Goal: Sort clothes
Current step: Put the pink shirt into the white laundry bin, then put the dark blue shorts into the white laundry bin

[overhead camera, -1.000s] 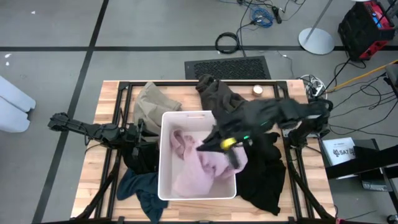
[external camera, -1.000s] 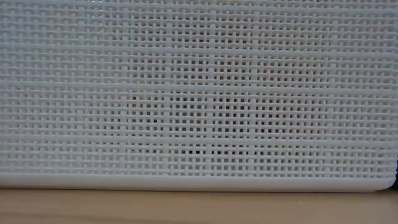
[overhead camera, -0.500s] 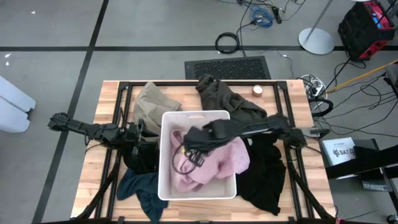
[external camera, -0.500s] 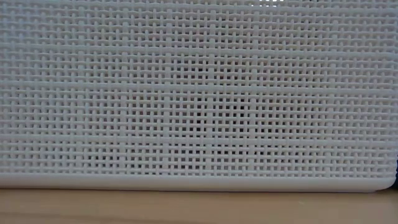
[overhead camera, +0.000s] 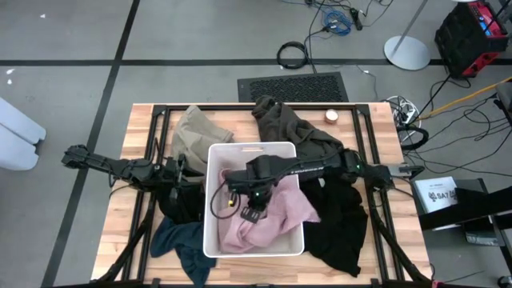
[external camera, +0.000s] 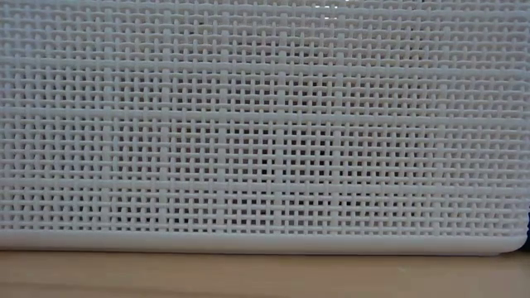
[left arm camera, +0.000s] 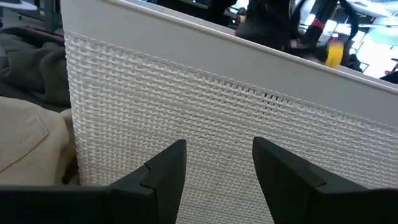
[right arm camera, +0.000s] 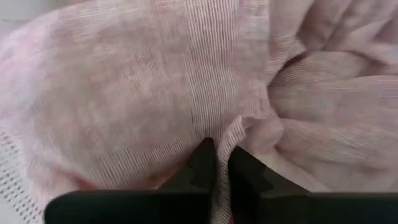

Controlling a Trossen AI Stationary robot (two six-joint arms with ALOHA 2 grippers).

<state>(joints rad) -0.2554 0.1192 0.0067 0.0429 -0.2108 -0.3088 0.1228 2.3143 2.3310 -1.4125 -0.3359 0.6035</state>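
Observation:
A pink garment [overhead camera: 276, 212] lies heaped in the white bin [overhead camera: 214, 232] at the table's middle. My right gripper [overhead camera: 251, 210] reaches into the bin from the right and is shut on the pink cloth [right arm camera: 155, 81]. My left gripper [overhead camera: 190, 172] stands open just outside the bin's left wall [left arm camera: 205, 99], touching nothing. Around the bin lie a tan garment [overhead camera: 196, 132], an olive-brown one [overhead camera: 292, 128], black ones [overhead camera: 340, 224] and a teal-blue one [overhead camera: 184, 246]. The low view shows only the bin's mesh wall [external camera: 265, 124]. My right gripper pinches a raised fold of the pink garment [right arm camera: 233, 130] between its two fingers. The fingers come from above, slanting down from the table's right. The garment lies slack on the bin's floor, with its right part hanging over the bin's right rim [overhead camera: 304, 210].
A black frame [overhead camera: 160, 120] runs around the tabletop. A small round thing [overhead camera: 331, 115] sits at the far right. The tan garment [left arm camera: 28, 143] lies close beside my left gripper. Bare wood [overhead camera: 128, 248] shows at the near left.
My right gripper has swung down into the bin, tipping from nearly level to steeply downward. The pink cloth was already lying in the bin.

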